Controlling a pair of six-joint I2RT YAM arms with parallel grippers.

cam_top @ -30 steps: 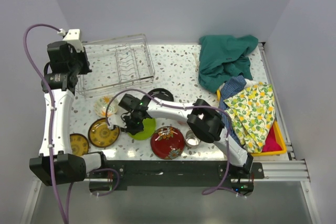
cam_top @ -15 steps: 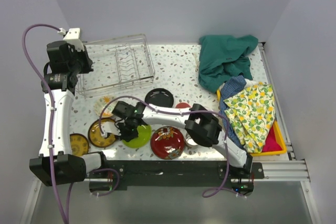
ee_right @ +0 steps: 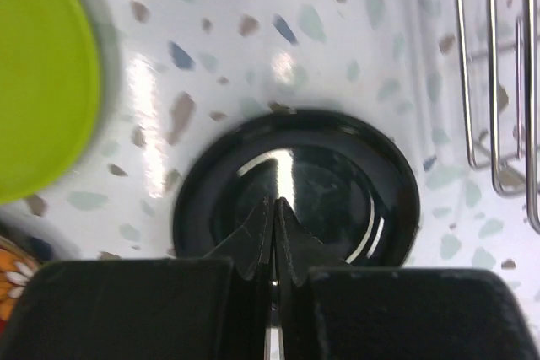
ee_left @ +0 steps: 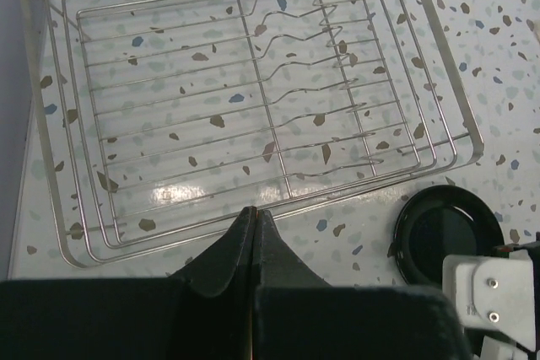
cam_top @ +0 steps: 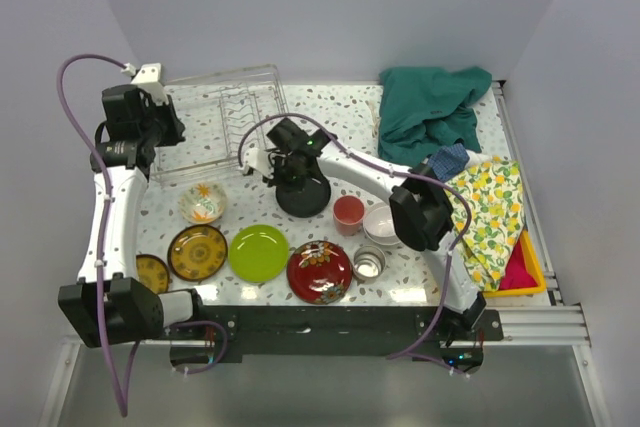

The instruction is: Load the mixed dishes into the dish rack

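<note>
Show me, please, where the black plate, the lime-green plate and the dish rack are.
black plate (ee_right: 337, 179), right wrist view, its glossy inner well.
lime-green plate (cam_top: 259, 252), top external view, its centre.
dish rack (ee_left: 262, 90), left wrist view, a central wire of its base.

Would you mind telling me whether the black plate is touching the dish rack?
Apart. The left wrist view shows a strip of speckled table between the black plate and the near edge of the dish rack.
</note>
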